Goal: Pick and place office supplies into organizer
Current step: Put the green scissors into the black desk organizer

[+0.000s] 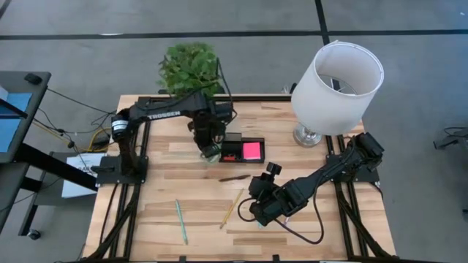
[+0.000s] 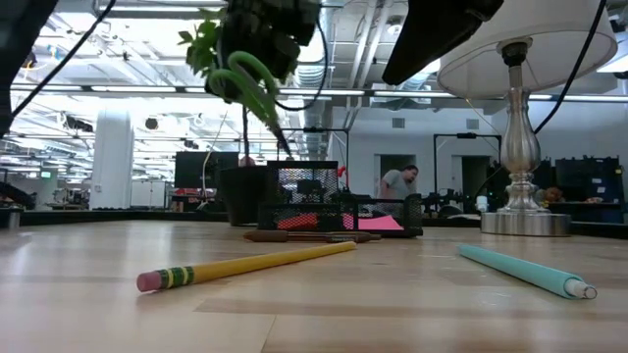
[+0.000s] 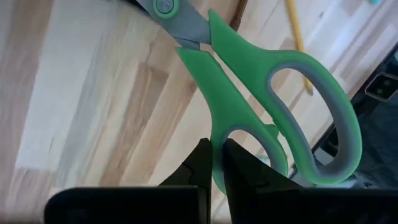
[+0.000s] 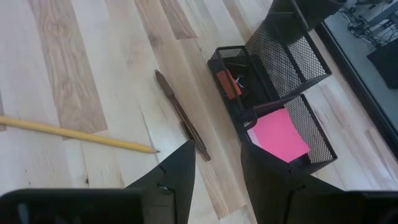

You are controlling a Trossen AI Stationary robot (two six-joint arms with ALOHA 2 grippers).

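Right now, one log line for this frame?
left gripper: shut on scissors, lifted beside organizer | right gripper: open, empty, above brown pen

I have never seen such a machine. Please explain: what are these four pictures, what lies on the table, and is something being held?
Two dark robot arms work at a wooden table. One camera looks down from above, one sits at table height, and one rides on each wrist. The left gripper, beside the black organizer, is shut on the green-handled scissors, lifted off the wood. The right gripper is open and empty. The pink pad lies in the organizer. A yellow pencil, a teal pen and a dark pen lie loose.
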